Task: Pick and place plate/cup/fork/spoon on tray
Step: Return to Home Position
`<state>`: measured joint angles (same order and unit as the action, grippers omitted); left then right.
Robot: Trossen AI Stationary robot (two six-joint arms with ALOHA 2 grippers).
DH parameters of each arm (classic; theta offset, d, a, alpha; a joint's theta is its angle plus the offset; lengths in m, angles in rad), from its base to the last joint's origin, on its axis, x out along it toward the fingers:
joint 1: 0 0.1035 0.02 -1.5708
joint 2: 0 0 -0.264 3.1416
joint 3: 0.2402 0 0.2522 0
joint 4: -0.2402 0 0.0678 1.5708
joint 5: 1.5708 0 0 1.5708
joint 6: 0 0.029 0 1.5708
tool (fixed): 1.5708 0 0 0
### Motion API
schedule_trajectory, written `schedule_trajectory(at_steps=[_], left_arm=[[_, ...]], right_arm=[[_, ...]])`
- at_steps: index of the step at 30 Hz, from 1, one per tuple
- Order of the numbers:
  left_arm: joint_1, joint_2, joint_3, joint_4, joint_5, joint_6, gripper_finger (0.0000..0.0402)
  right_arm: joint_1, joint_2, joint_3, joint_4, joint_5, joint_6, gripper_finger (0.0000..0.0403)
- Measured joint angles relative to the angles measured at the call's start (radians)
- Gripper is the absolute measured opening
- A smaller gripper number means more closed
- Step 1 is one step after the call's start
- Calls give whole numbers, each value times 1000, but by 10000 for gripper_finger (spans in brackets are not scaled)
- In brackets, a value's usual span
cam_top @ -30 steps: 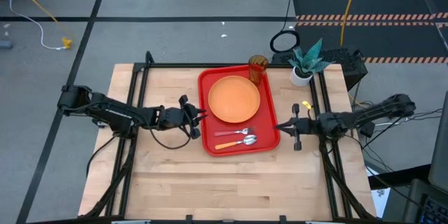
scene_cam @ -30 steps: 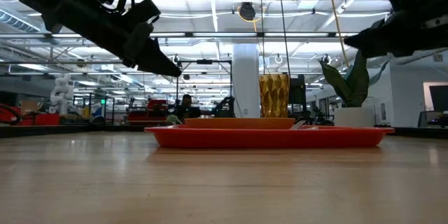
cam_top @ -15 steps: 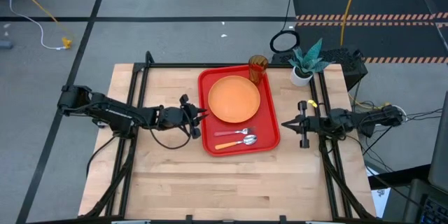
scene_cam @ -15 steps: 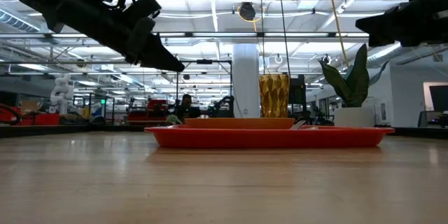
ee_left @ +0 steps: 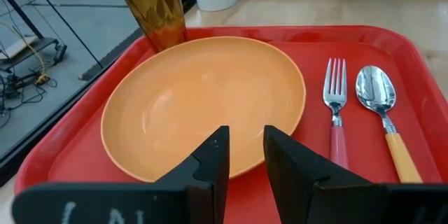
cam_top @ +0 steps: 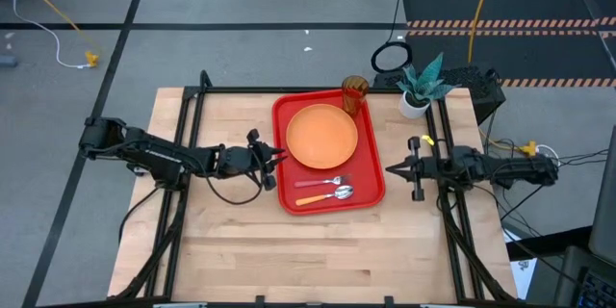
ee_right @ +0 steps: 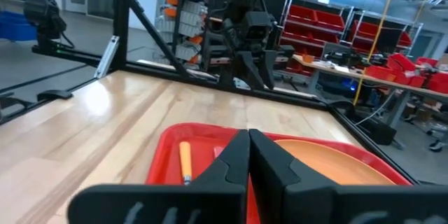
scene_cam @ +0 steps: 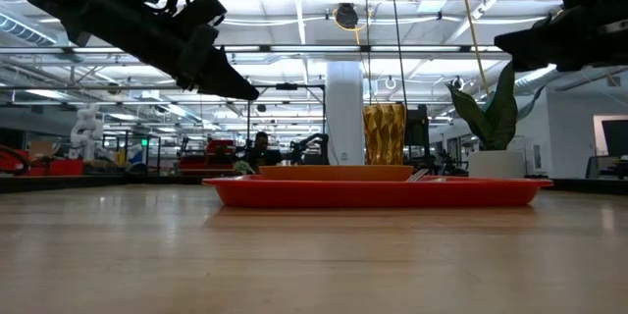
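Tray [cam_top: 371,192] lies between my grippers; left gripper [cam_top: 278,158] at 9 o'clock, fingers [ee_left: 210,161] barely parted, empty; right gripper [cam_top: 389,170] at 3, closed, empty.

**Table** [cam_top: 289,250]: 1 unit. Rectangular top of light wood boards, with the grain running 9 to 3 o'clock in the high view. Bare wood shows across the near half, from 3 through 6 to 9 o'clock.

Directly on the top:

1. **Tray** [cam_top: 371,178]: 1, red plastic, rectangular, with rounded corners and a raised rim. Its long side runs 12 to 6 o'clock. It sits from the table centre toward 12 o'clock, its far rim close to the far edge.
2. **Pot** [cam_top: 413,107]: 1, small and white, holding a teal-leaved plant. It stands at 1 o'clock by the far corner, near the tray but apart from it.
3. **Frame rails** [cam_top: 236,89]: black metal, 1 along the 12 o'clock edge and others down the 9 and 3 o'clock sides.
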<state>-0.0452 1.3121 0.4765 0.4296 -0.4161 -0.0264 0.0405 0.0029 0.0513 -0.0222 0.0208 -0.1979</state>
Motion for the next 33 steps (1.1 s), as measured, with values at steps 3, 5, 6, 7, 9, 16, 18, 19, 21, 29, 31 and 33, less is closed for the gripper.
schedule_trajectory(at_steps=[3,5,6,7,9,16,18,19,21,29,31,33], left_arm=[[0,0,0,2,0,8,93],[0,0,0,9,0,18,93],[0,0,0,12,0,20,93],[0,0,0,14,0,23,93],[2,0,0,19,21,36,93],[35,0,-31,49,140,32,93],[38,0,-64,90,145,25,93],[39,-1,-80,111,146,22,93],[40,-18,-113,126,143,15,93],[40,-141,-225,184,155,6,92],[40,-187,-262,189,155,14,92],[40,-230,-304,212,155,17,92]], right_arm=[[-26,0,0,-3,-3,-3,0],[-46,0,0,-5,-24,-4,0],[-55,0,0,-7,-27,1,0],[-62,0,0,-10,-31,7,0],[-73,0,0,-16,-38,16,0],[-80,0,-1,-23,-37,28,0],[-80,0,-1,-19,-24,27,0],[-80,0,-1,-15,-18,27,0],[-80,0,-1,-5,-12,27,0],[-80,7,-2,63,3,29,0],[-80,8,-2,77,4,29,0],[-80,7,-2,91,4,29,0]])
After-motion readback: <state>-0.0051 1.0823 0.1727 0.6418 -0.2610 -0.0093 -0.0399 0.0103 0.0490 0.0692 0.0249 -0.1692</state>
